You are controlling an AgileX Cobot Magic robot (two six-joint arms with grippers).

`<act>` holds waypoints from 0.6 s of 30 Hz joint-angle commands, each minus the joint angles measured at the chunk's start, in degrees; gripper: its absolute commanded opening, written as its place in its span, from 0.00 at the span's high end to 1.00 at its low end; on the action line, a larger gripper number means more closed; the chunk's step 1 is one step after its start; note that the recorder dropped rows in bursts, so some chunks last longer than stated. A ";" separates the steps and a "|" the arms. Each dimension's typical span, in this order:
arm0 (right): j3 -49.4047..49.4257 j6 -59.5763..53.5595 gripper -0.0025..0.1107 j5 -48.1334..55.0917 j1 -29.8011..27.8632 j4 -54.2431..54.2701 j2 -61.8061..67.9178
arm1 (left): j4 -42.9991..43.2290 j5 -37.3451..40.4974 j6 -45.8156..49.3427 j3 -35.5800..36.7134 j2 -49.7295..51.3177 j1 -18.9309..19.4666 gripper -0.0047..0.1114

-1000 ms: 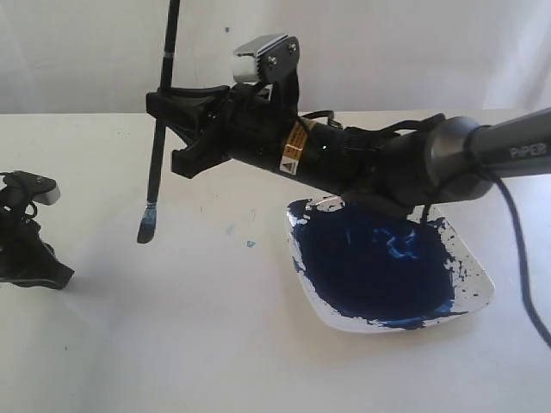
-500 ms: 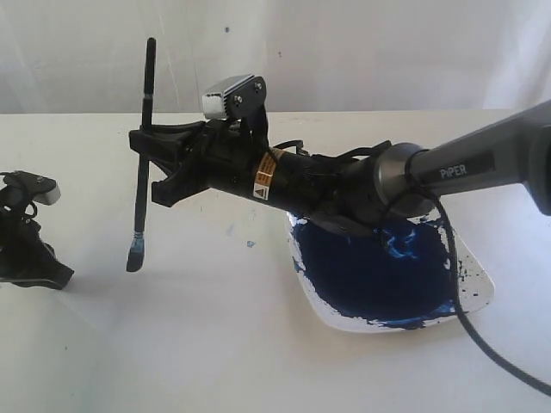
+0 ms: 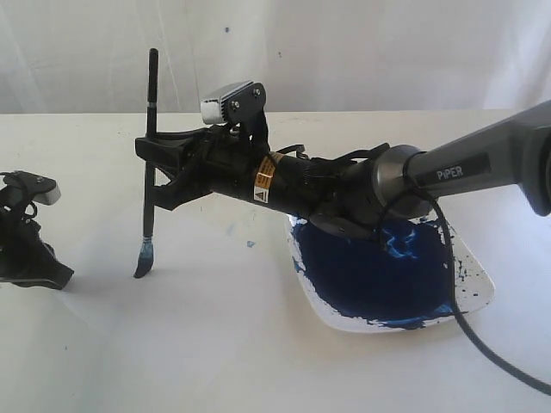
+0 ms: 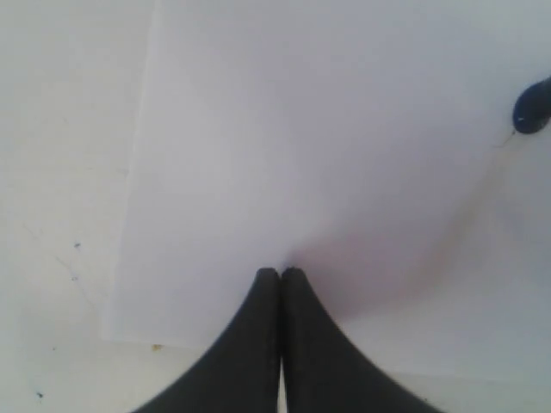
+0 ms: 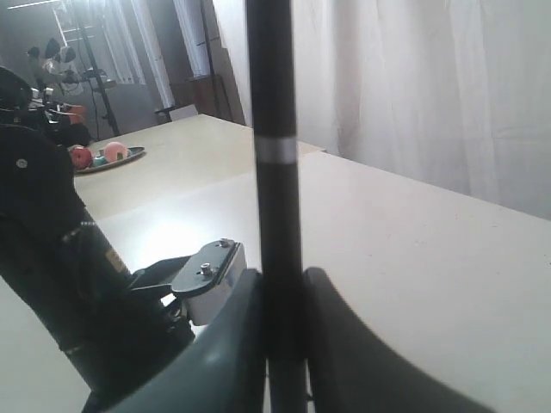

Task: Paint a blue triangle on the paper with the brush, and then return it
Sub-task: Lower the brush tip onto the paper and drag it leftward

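The right gripper (image 3: 151, 172) sits lower than a second ago. The brush (image 3: 148, 225) it clamps now stands nearly upright, its blue tip down at the paper (image 3: 198, 331).

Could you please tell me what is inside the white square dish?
Dark blue paint fills the dish, splattered toward its rim. The right arm hides its far edge.

Brush (image 5: 274, 172) cut off at 2 edges (right wrist view), dish (image 3: 482, 289) rear hidden behind right arm (image 3: 465, 168)
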 commanded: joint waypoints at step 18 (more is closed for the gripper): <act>-0.39 -0.67 0.98 1.69 -5.26 0.06 -0.42 | 0.38 2.38 -0.24 0.19 0.53 0.00 0.96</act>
